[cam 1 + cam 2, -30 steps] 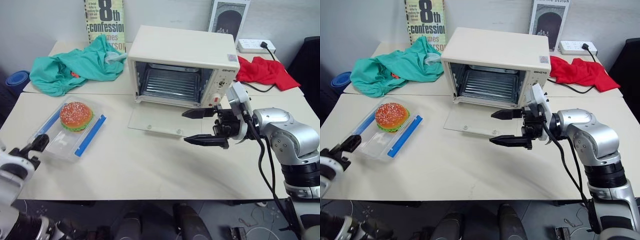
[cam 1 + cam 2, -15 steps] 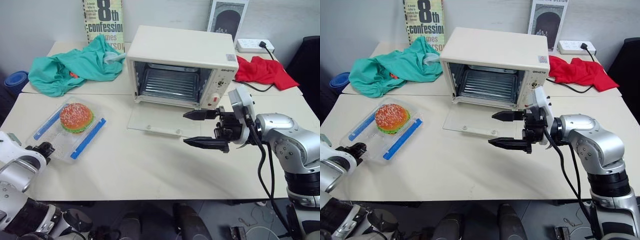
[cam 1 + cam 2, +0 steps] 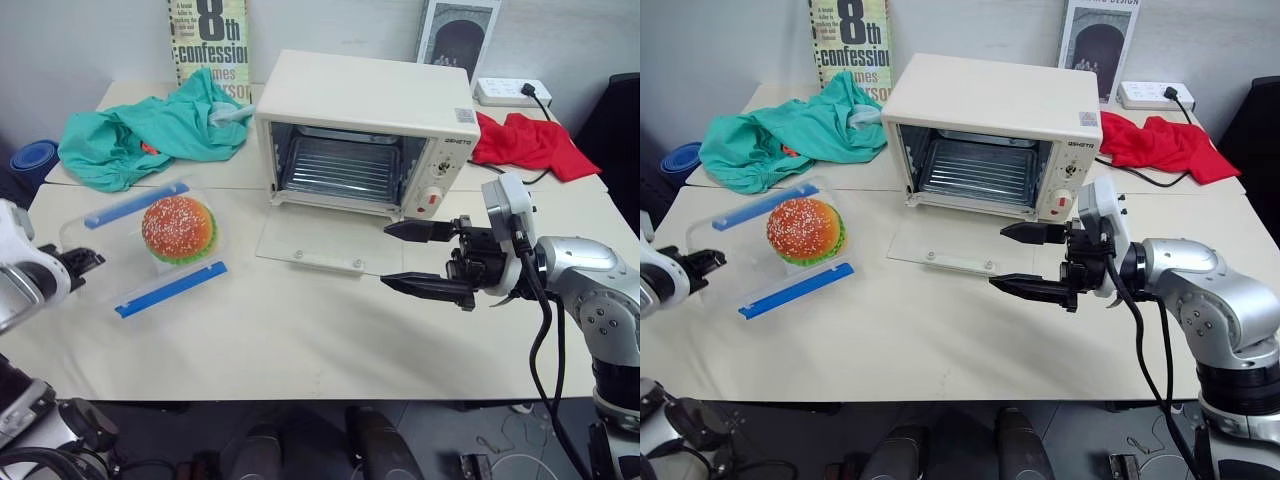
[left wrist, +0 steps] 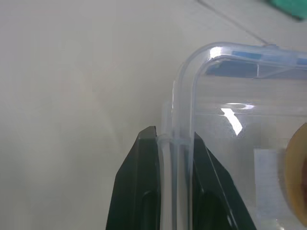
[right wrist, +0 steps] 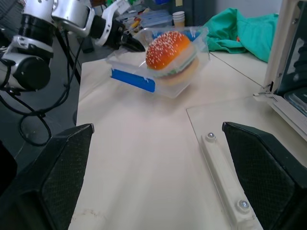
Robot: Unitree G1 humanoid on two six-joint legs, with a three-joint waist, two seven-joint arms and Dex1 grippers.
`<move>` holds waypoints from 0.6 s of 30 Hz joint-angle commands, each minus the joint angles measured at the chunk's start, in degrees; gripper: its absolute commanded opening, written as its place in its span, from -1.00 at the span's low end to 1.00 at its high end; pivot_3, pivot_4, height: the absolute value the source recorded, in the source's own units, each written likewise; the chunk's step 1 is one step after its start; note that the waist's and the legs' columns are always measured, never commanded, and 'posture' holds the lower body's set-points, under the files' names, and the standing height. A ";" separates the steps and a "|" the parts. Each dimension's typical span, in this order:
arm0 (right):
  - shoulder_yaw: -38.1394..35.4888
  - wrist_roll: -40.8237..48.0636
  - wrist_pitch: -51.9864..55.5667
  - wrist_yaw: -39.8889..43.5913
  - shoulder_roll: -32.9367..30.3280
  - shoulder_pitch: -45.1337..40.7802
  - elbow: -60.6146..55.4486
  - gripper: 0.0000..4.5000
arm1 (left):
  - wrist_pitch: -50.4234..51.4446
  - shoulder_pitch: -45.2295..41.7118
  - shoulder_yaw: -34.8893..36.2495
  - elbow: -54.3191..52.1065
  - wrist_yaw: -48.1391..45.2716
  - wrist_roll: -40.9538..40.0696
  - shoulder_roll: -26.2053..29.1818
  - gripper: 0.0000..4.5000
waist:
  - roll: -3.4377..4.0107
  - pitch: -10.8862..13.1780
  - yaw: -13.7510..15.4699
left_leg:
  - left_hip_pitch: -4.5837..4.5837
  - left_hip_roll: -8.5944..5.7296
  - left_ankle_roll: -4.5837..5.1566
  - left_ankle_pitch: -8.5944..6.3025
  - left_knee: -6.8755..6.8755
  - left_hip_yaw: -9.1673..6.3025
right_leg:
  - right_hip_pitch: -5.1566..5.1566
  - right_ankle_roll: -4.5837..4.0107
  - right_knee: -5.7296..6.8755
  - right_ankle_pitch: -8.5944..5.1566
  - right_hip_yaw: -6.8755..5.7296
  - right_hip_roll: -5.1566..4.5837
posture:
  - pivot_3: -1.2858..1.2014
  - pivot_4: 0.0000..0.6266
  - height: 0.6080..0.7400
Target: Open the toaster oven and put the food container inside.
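The toaster oven is seen on the table with its glass door folded down flat. Left of the oven, the food container is held tilted clear of the table, its rim pinched by the left gripper. The right gripper is spread wide and empty just beside the door.

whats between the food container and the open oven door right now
Nothing: in the left eye view, bare tabletop separates the food container, held by the left gripper, from the toaster oven's lowered glass door.
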 commanded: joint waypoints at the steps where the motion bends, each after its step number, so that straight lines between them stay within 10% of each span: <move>1: -3.88 1.53 -0.20 -1.58 -1.49 1.99 -3.06 1.00 | -0.54 -4.86 -4.63 4.62 -1.37 -5.47 3.34 -0.91 | 0.00 0.00 0.05 | 0.00 -0.01 0.00 0.00 0.00 0.01 | 0.00 0.00 0.00 0.00 0.01 -0.01 | 0.03 -0.52 1.00; 6: -5.36 1.76 -0.48 -3.29 -2.13 4.32 -4.26 1.00 | -0.54 -10.66 -13.75 10.74 -2.78 -9.79 3.92 -0.91 | 0.00 0.00 -0.01 | 0.00 -0.02 -0.01 0.00 0.00 0.00 | 0.00 0.00 0.02 0.00 -0.01 -0.01 | 0.03 -0.52 1.00; 18: -11.36 3.57 -0.85 -9.33 -2.09 12.65 -10.06 1.00 | -1.54 -33.76 -31.04 26.87 -6.23 2.72 -14.46 -0.91 | -0.03 0.02 -0.09 | -0.08 -0.06 -0.03 0.05 -0.04 0.03 | -0.09 0.03 0.00 0.01 0.01 0.00 | 0.03 -0.52 1.00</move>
